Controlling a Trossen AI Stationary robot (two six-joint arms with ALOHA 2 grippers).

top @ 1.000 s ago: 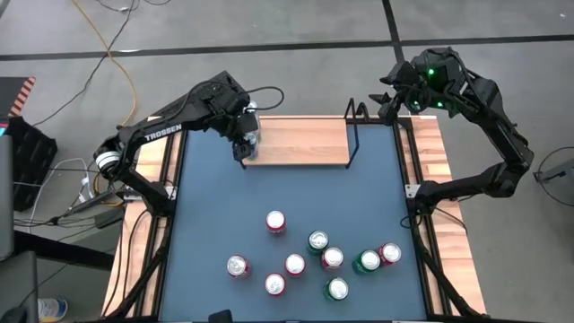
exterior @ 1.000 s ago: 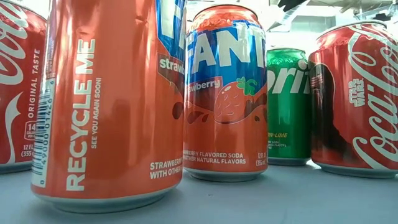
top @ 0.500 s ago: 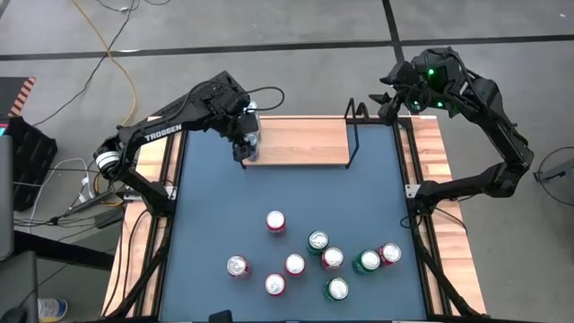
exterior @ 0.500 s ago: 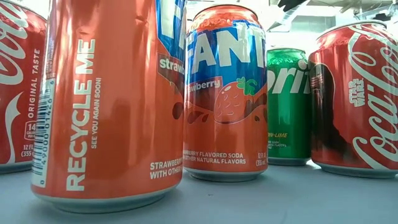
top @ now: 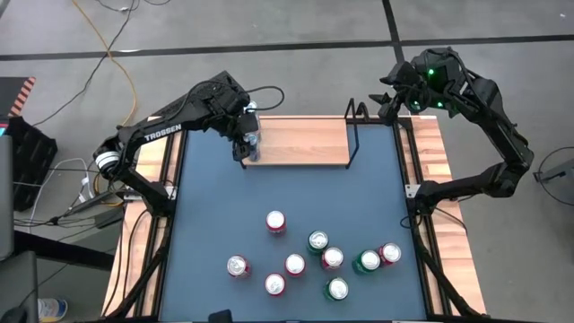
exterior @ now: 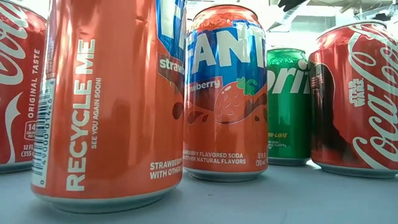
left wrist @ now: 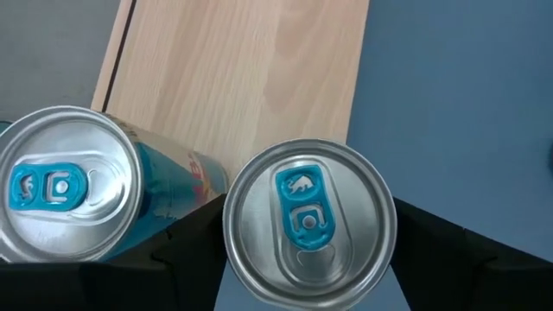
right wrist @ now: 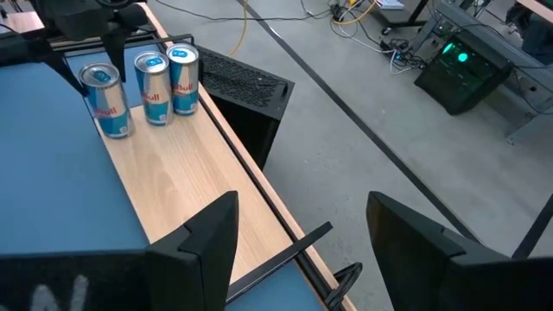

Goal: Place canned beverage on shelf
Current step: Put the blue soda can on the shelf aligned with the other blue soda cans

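Red Bull cans (right wrist: 147, 82) stand upright in a row of three at the left end of the shelf (top: 300, 142), a light-wood board with black wire frames at the far edge of the blue table (top: 359, 197). The left gripper (top: 247, 144) is directly over that end, its fingers spread on either side of the nearest slim can (left wrist: 309, 226) without visibly pressing it. The right gripper (top: 387, 97) waits off the shelf's right end with its fingers apart, holding nothing. Fanta, Sprite and Coca-Cola cans (top: 309, 256) stand clustered on the near part of the table.
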